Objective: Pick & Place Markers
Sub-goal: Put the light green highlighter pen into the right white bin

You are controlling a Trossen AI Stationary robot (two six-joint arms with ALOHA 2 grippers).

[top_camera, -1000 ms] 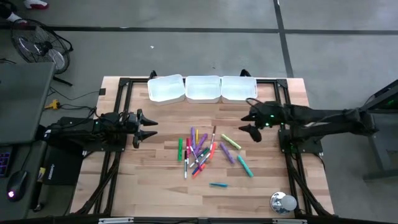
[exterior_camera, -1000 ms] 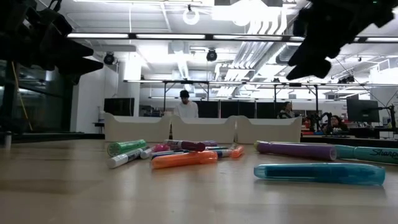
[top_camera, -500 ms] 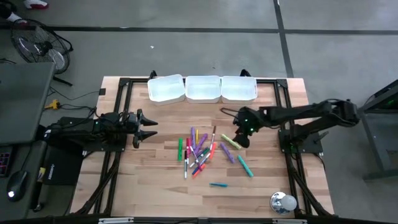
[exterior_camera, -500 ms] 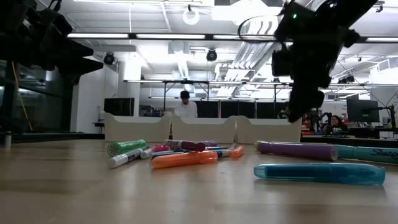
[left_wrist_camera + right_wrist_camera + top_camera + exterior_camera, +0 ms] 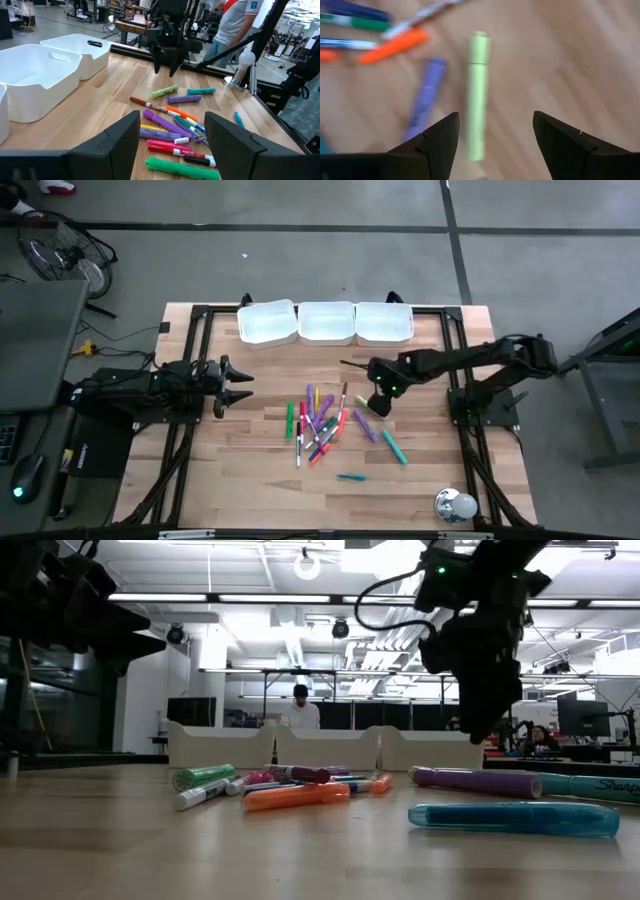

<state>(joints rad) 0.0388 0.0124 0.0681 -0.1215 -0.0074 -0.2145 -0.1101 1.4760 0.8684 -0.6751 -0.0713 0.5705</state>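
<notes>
In the high view the right arm's dark body covers part of the yellow-green marker (image 5: 478, 95) lying under its wrist, and the heap of thin coloured pen-shaped markers (image 5: 320, 425) at the middle of the light wooden table (image 5: 250, 480) overlaps so much that single pens are hard to count. In the low view the far markers hide behind the near ones, and the long teal marker (image 5: 512, 819) at the right is cut off by the picture's edge. The right wrist view is blurred.

The right gripper (image 5: 379, 402) reaches in from the right side, pointing down above the yellow-green marker at the heap's right edge; its two dark fingers stand wide apart, one on each side of that marker, holding nothing. A purple marker (image 5: 426, 97) lies just beside it.

The left gripper (image 5: 238, 387) waits at the table's left, level and aimed at the heap, fingers spread wide and empty.

Three white rectangular plastic trays (image 5: 326, 322) sit in a row along the far edge. A small round silver object (image 5: 455, 506) stands at the near right corner.
</notes>
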